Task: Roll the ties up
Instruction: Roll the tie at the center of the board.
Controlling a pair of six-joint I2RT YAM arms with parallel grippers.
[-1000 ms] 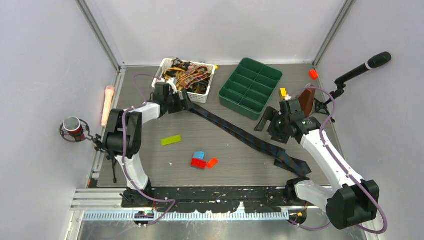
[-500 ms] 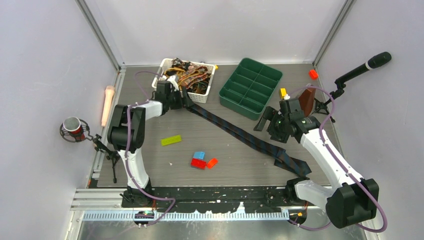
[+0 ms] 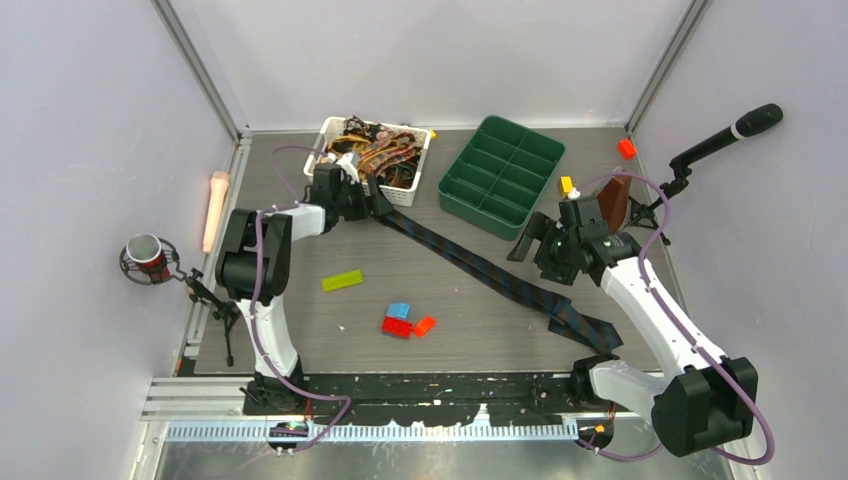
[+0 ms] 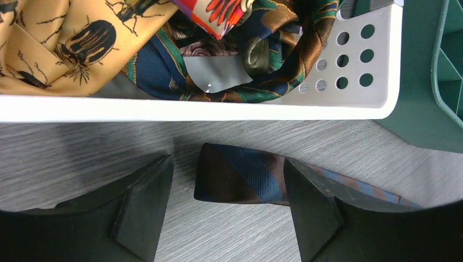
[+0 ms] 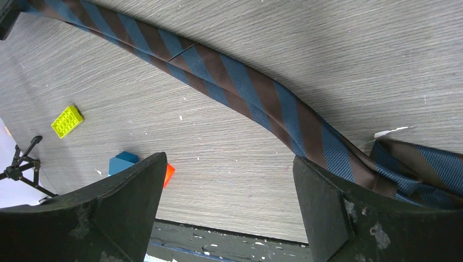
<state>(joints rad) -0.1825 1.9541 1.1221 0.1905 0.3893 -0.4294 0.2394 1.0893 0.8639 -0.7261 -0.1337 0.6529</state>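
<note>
Grey table [image 3: 450,320]: striped tie [image 3: 480,268] end inside left gripper [image 4: 226,162] (spread).

Blue-brown striped tie [image 3: 480,268] flat, unrolled (wide end crumpled), patterned ties [image 3: 380,155] heaped in basket [image 4: 164,108]

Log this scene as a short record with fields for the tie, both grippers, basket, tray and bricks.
tie: striped tie, unrolled, lying diagonally across the table from the basket toward the near right
left gripper: open, straddling the tie's far end beside the basket
right gripper: open, over the table by the tie, holding nothing
basket: white, heaped with other ties
tray: green, compartments look empty
bricks: yellow-green, blue, red, orange, loose on the table
</note>
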